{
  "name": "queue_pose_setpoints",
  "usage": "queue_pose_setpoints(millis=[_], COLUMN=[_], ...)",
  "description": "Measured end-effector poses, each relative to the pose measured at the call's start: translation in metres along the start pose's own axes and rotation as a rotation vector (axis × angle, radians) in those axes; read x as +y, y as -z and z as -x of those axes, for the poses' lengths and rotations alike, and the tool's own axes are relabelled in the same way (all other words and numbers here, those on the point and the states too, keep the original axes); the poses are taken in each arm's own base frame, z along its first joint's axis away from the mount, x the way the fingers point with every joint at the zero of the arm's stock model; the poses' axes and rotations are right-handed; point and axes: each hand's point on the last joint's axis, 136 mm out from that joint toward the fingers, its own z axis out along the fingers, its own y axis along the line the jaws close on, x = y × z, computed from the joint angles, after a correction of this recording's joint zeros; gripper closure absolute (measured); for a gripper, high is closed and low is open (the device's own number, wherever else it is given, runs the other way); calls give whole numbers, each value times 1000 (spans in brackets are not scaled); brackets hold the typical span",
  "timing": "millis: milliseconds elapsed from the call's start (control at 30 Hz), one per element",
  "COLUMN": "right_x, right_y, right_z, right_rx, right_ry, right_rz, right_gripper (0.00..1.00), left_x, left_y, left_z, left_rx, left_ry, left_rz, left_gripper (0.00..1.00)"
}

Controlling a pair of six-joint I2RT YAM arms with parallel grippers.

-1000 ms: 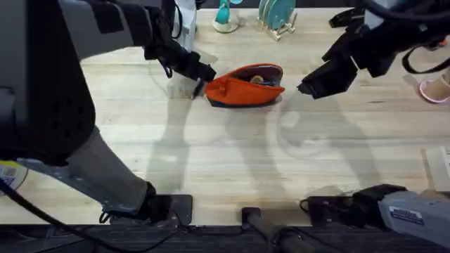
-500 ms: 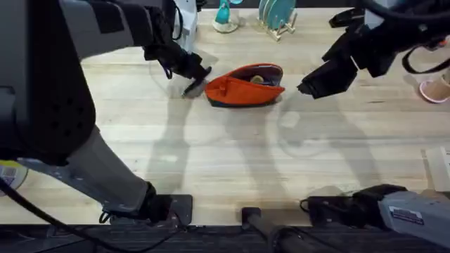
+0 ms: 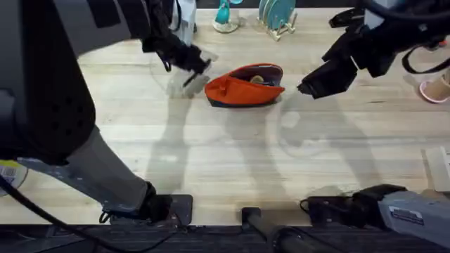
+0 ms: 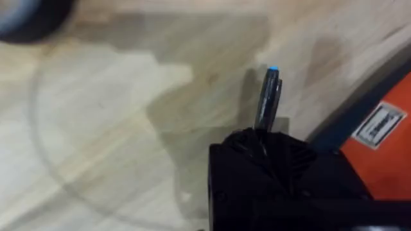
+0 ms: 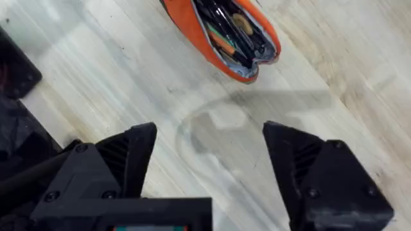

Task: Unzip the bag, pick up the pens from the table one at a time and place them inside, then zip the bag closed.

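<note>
The orange bag [image 3: 242,88] lies unzipped on the table [image 3: 211,154] at centre back, its mouth gaping. In the right wrist view the bag [image 5: 192,25] holds dark pens [image 5: 215,22] and an orange item. My left gripper [image 3: 195,69] hovers just left of the bag, shut on a thin dark pen [image 3: 190,80]. In the left wrist view the pen [image 4: 268,96], blue-tipped, sticks out from the left gripper [image 4: 260,138], with the bag's edge [image 4: 385,147] beside it. My right gripper [image 3: 309,88] hangs open to the right of the bag, wide apart in its own view [image 5: 209,167].
Teal items and a dish rack [image 3: 276,15] stand at the back edge, with a white object [image 3: 185,17] behind my left arm. A pink thing [image 3: 436,88] sits at the right edge and a paper [image 3: 439,165] lower right. The front half of the table is bare wood.
My left gripper has shut beside the bag's left end and drawn slightly back, carrying the pen. The right arm and the bag have not moved.
</note>
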Motion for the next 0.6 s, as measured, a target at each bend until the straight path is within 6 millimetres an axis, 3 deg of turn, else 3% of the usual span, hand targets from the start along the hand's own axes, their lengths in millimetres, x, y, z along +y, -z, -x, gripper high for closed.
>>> queue_pose_setpoints(millis=[133,300,433,600], right_x=[0,0,0,0], right_y=[0,0,0,0], right_z=[0,0,0,0], right_rx=[0,0,0,0], right_ry=[0,0,0,0], right_rz=[0,0,0,0], right_gripper=[5,5,5,5], left_x=[5,1,-6,-18], left_y=[18,55,84,109], left_z=[26,47,52,42], left_rx=[-63,-128,-144,-93], left_ry=[-19,-40,-63,-92], left_rz=[26,52,60,42], left_gripper=[959,959,959,959])
